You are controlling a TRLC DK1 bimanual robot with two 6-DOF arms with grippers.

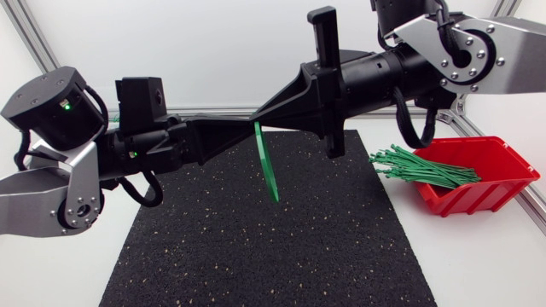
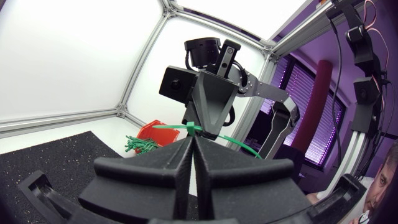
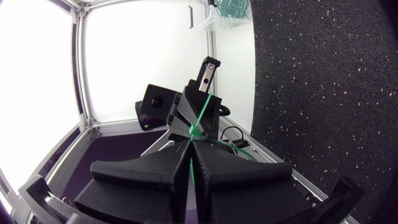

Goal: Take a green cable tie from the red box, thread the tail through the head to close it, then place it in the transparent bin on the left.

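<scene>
Apparently left tool [image 2: 190, 144] and right tool [image 3: 189, 148] clamp cable tie [image 1: 268, 170].

The left arm [image 1: 43, 203] and right arm [image 1: 512, 47] have silver-grey plates with screws [image 1: 447, 56] and black joints; black cables [image 1: 403, 115] loop behind the matte black left tool [image 1: 246, 130] and right tool [image 1: 263, 115].

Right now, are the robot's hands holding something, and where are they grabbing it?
The left gripper and the right gripper both pinch a green tie by its head end; its tail hangs below them.
</scene>
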